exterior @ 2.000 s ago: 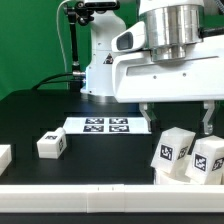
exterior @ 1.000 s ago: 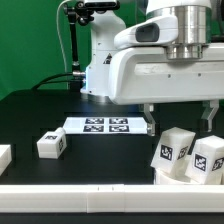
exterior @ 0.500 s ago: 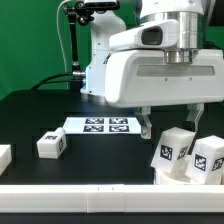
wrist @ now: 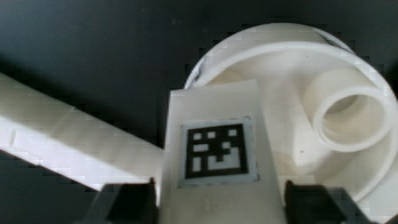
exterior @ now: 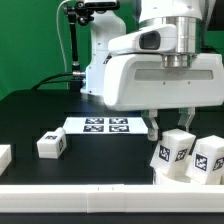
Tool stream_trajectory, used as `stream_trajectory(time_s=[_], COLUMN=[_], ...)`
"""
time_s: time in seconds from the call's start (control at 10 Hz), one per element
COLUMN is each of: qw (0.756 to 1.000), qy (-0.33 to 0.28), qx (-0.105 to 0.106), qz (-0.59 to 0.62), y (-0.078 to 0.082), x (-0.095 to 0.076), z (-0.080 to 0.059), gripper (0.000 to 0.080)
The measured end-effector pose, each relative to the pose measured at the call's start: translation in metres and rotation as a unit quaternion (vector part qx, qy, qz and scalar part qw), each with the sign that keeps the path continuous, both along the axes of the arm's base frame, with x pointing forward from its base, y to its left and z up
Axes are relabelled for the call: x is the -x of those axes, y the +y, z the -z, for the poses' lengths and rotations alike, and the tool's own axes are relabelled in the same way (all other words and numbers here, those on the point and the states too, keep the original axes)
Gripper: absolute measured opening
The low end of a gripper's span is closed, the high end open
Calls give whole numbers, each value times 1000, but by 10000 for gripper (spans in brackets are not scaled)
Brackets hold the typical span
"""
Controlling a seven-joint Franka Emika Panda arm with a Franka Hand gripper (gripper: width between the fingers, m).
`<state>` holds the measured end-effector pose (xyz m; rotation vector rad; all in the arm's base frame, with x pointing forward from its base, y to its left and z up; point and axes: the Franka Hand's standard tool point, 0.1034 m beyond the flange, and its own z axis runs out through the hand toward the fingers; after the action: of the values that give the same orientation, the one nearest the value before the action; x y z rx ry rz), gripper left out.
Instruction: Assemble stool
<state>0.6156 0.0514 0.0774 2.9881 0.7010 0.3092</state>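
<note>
My gripper (exterior: 172, 124) hangs over the tagged leg (exterior: 173, 152), jaws closed on it, second leg (exterior: 208, 157) at its 3 o'clock.

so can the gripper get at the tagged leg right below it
Probably yes: the gripper is closed on the leg, nothing lies over it, and the wrist view shows it between the fingers.

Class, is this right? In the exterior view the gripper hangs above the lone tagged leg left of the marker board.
No. The exterior view shows the gripper hanging above the two tagged legs at that view's right; the lone tagged leg left of the marker board lies apart from it.
</note>
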Motion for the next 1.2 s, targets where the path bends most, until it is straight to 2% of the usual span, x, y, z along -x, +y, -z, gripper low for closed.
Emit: stream_trajectory(time_s=[0.3,0.7,0.8,1.0,1.2], qw=[1000,984,972,938,892], qy=[0,-2,-3,-13,-14], qx=[-5,-37,-47,-72,-94], qz=[25,175,228,339,441], y=[-1,-3,-7,-1,2], x=[0,0,0,0,1], z=[0,0,0,1,1], gripper=[346,346,346,346,346])
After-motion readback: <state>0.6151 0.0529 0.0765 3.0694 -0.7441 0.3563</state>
